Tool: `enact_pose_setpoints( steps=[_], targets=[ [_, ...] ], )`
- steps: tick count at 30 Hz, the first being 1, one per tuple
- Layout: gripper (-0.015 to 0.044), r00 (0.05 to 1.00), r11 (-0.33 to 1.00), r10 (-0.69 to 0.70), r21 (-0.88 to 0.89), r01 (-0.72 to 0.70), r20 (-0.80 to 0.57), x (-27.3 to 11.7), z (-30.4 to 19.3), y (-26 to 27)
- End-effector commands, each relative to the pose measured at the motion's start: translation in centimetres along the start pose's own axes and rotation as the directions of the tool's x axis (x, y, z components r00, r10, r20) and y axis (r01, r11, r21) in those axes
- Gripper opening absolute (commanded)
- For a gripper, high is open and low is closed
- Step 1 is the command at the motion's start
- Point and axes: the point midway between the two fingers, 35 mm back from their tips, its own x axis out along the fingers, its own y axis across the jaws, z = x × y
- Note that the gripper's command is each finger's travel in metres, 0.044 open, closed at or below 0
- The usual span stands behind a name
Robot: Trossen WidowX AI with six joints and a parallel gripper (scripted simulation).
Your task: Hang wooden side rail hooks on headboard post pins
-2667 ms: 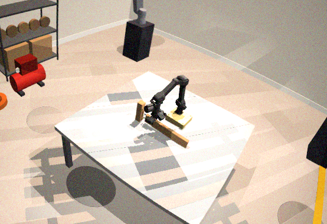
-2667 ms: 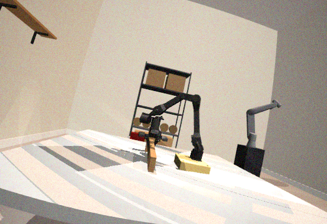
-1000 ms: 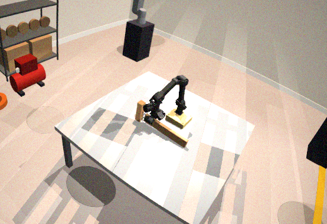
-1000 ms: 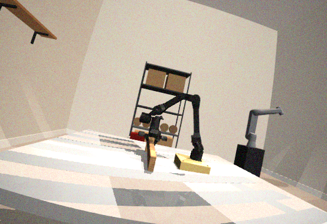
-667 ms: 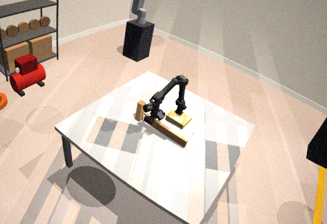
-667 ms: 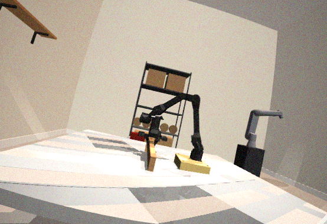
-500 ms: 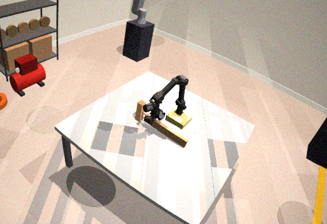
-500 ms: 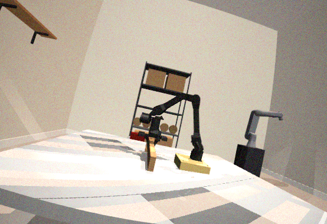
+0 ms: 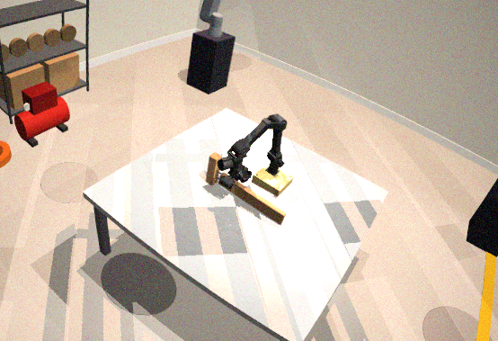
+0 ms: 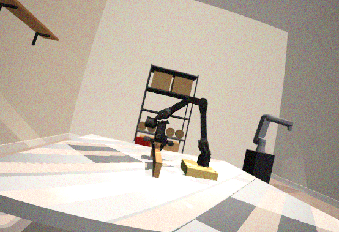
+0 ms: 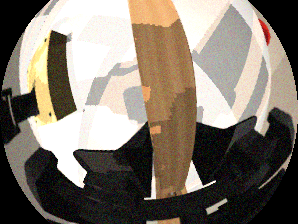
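The wooden side rail point(image 9: 262, 203) point(image 10: 157, 164) point(image 11: 157, 63) lies slanted on the white table point(image 9: 148, 192), its far end resting on the table top. My gripper point(image 9: 232, 178) point(image 10: 160, 141) point(image 11: 163, 122) is shut on the rail near the end that faces the headboard post point(image 9: 213, 168). The post is a short upright wooden block just left of the gripper. The held end of the rail is close beside the post. The steel hooks and the post's slot are hidden by the gripper, so I cannot tell whether they touch.
The arm's yellow base block point(image 9: 272, 182) point(image 10: 199, 169) point(image 11: 52, 83) stands right of the rail. On the floor beyond the table are a grey arm on a black pedestal point(image 9: 210, 61) point(image 10: 258, 164), a shelf rack point(image 9: 40, 34) and a red compressor point(image 9: 40, 112).
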Motion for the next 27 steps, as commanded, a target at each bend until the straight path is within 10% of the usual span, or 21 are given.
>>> enact_pose_setpoints(
  steps=[1,27],
  targets=[
    [0.0000,1.000,1.000,-0.006,-0.008,0.006,-0.006,-0.29,-0.18,-0.22],
    [0.0000,1.000,1.000,-0.006,-0.008,0.006,-0.006,-0.41,-0.43,-0.48]
  ],
)
